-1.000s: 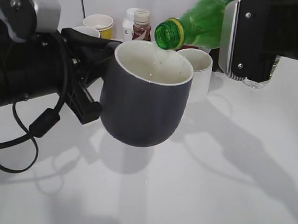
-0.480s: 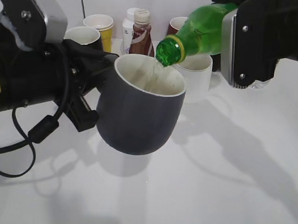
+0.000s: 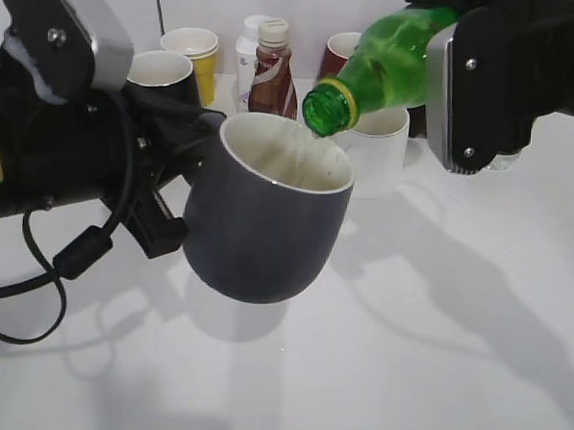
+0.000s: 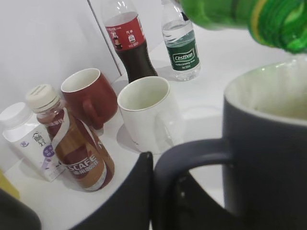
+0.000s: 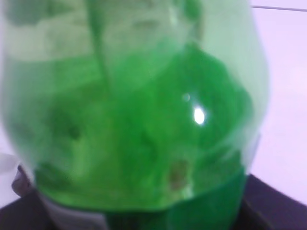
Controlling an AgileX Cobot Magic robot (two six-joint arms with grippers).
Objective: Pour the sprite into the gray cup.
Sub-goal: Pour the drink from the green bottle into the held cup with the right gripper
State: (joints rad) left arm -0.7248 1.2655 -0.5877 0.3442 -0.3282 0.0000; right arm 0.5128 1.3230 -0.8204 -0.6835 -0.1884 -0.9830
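The gray cup [image 3: 265, 224] hangs in mid air, tilted a little to the right, its cream inside showing. My left gripper [image 4: 165, 191] is shut on its loop handle [image 4: 187, 158]. The sprite [image 3: 382, 61], uncapped, is tipped neck-down to the left with its mouth just over the cup's far rim. A thin clear stream falls from the mouth into the cup. The bottle fills the right wrist view [image 5: 139, 110], so the jaws are mostly hidden there; in the exterior view my right gripper [image 3: 487, 81] holds the bottle's body.
Behind the cup stand a white mug [image 4: 148, 112], a red mug [image 4: 88, 96], a brown coffee bottle [image 4: 74, 143], a cola bottle [image 4: 129, 43], a water bottle [image 4: 182, 48], a yellow cup [image 3: 192, 51] and a black mug [image 3: 160, 73]. White table [image 3: 405, 356] lies in front.
The sprite has tipped further and its mouth is still over the cup's rim. The cup has moved slightly left and down. Liquid now streams into it.
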